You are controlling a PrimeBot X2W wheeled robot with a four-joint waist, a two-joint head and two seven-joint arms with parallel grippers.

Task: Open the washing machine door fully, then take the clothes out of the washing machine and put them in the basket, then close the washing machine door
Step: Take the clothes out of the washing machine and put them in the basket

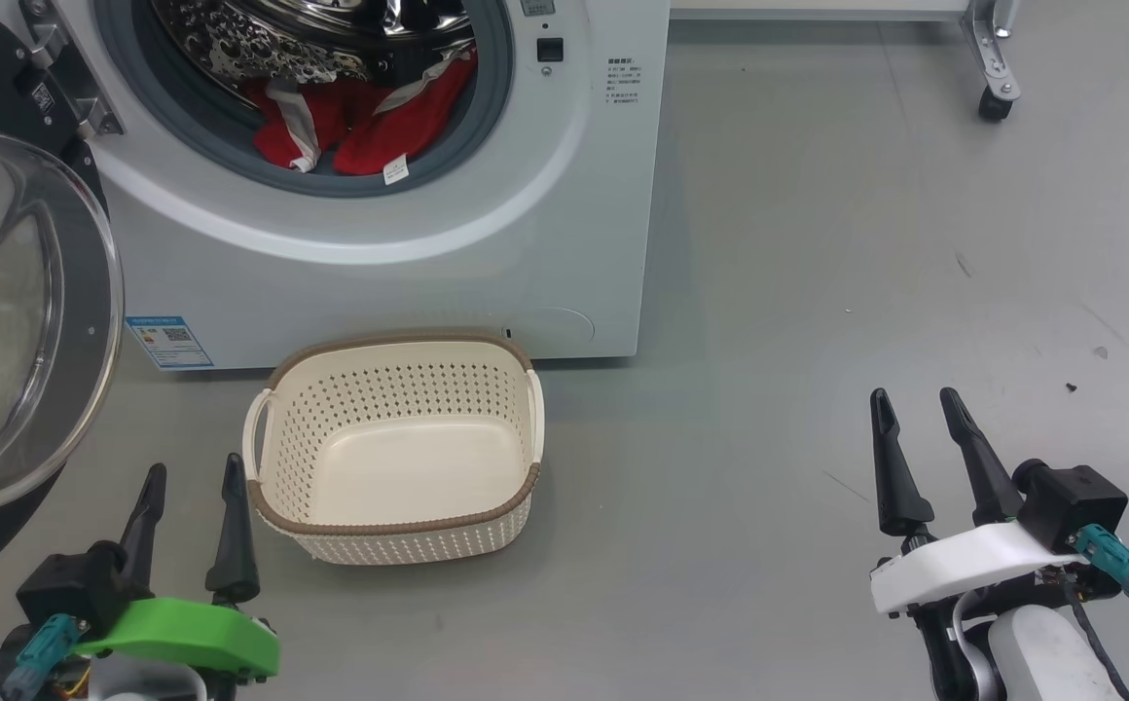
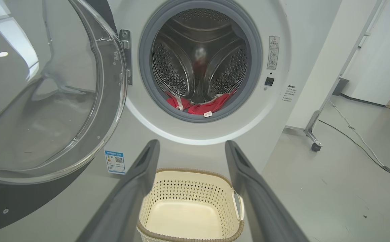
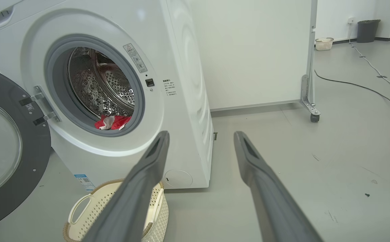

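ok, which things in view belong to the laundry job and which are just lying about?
Job: washing machine; door, open; red clothes in the drum; basket, empty, on the floor; left gripper and right gripper, both open.
Lying about: wheeled partition; floor cable; grey bin; second small basket by the far wall.

We were in what looked like a test lab: the washing machine (image 1: 380,292) stood on bare grey floor (image 1: 818,292), a wheeled white partition (image 3: 255,50) and loose cables (image 3: 363,88) at one o'clock.
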